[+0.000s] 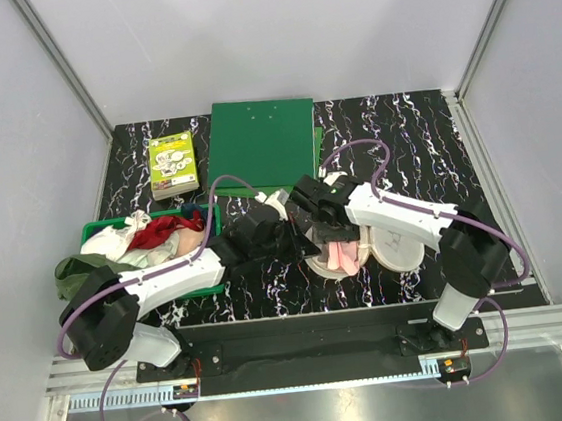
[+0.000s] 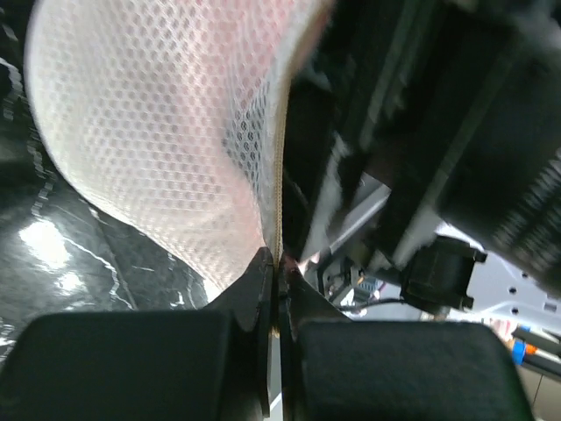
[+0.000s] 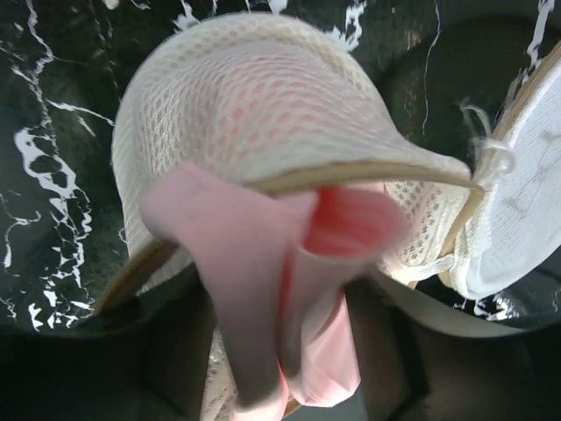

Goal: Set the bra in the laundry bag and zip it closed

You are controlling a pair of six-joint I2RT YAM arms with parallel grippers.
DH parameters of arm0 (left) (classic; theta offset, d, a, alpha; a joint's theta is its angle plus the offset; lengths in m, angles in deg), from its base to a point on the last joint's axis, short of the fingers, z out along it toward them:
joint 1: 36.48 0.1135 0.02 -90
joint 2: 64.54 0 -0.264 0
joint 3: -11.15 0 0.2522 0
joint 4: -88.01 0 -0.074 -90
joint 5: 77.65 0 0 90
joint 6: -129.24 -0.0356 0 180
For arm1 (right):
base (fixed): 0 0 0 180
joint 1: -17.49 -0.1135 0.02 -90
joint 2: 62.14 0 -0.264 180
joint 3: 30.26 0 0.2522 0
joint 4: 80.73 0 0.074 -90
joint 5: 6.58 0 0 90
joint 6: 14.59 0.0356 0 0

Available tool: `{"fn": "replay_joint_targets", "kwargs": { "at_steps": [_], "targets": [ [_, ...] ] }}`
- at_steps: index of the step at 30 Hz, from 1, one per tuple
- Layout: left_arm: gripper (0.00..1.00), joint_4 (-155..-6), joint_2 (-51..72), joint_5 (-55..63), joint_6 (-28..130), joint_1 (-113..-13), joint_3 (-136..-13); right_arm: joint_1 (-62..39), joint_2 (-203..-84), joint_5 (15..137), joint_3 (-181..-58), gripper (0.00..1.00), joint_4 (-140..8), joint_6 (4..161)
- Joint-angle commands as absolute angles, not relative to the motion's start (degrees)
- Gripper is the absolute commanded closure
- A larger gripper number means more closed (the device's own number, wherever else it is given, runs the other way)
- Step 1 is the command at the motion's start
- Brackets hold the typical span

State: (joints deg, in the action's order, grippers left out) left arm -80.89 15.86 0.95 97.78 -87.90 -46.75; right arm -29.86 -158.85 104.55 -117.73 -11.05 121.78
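Note:
The laundry bag [image 1: 319, 264] lies open at the table's middle, with its other disc half [image 1: 403, 254] to the right. The pink bra [image 1: 343, 255] sits partly inside it. My left gripper [image 1: 299, 241] is shut on the bag's tan rim [image 2: 280, 189] and holds the mesh [image 2: 149, 132] up. My right gripper [image 1: 331, 227] is over the bag's mouth. In the right wrist view the folded bra [image 3: 263, 281] hangs between my right gripper's [image 3: 280, 351] dark fingers [image 3: 171, 351], under the cream mesh half [image 3: 263, 96]. The printed half [image 3: 526, 219] is at the right edge.
A green plastic basket [image 1: 97, 230] at the left holds a red cloth [image 1: 157, 230] and white cloths. An olive-green garment [image 1: 68, 273] hangs over its near corner. A green board [image 1: 259, 142] and a small booklet [image 1: 173, 165] lie at the back.

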Motion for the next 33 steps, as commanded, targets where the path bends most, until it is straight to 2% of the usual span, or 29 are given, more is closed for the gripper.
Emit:
{"fn": "replay_joint_targets", "kwargs": {
  "at_steps": [1,9,10,13,16,19,22,23,25,26,32,33],
  "targets": [
    [1.00,-85.2,15.2,0.0,97.9,-86.9,-47.3,-29.9,-153.7,100.7,-117.7,0.32,-14.9,120.2],
    [1.00,-84.0,15.2,-0.5,96.6,-86.3,-47.9,-29.9,-144.9,93.8,-116.0,0.25,-16.3,119.3],
    [1.00,-83.9,15.0,-0.6,96.5,-86.2,-48.0,-30.0,-143.0,93.5,-115.4,0.20,-16.4,119.3],
    [1.00,-82.8,14.4,0.0,95.9,-86.1,-48.1,-29.7,-140.1,93.4,-114.3,0.13,-16.4,118.9],
    [1.00,-81.5,13.9,0.8,95.0,-86.1,-48.6,-28.7,-137.6,93.8,-113.5,0.13,-16.6,118.5],
    [1.00,-80.4,14.0,1.2,94.4,-86.1,-49.0,-27.2,-134.7,95.2,-111.6,0.22,-17.7,118.5],
    [1.00,-80.1,14.2,1.3,94.0,-86.0,-49.1,-24.6,-131.9,95.0,-107.9,0.39,-21.0,118.0],
    [1.00,-80.1,14.3,1.3,94.0,-86.0,-49.1,-22.5,-131.1,94.2,-106.8,0.51,-23.3,118.0],
    [1.00,-80.1,14.4,1.4,93.9,-85.9,-49.2,-20.7,-129.7,93.3,-103.4,0.58,-26.2,116.9],
    [1.00,-79.9,14.5,1.3,94.0,-85.9,-49.3,-19.3,-129.2,93.3,-102.2,0.65,-27.1,116.4],
    [1.00,-79.0,14.4,1.1,93.5,-85.9,-50.3,-17.2,-128.9,88.3,-95.6,0.75,-36.9,111.9],
    [1.00,-78.9,14.4,1.0,93.3,-85.9,-50.4,-17.2,-129.8,87.1,-95.2,0.86,-38.0,111.5]
  ]
}}
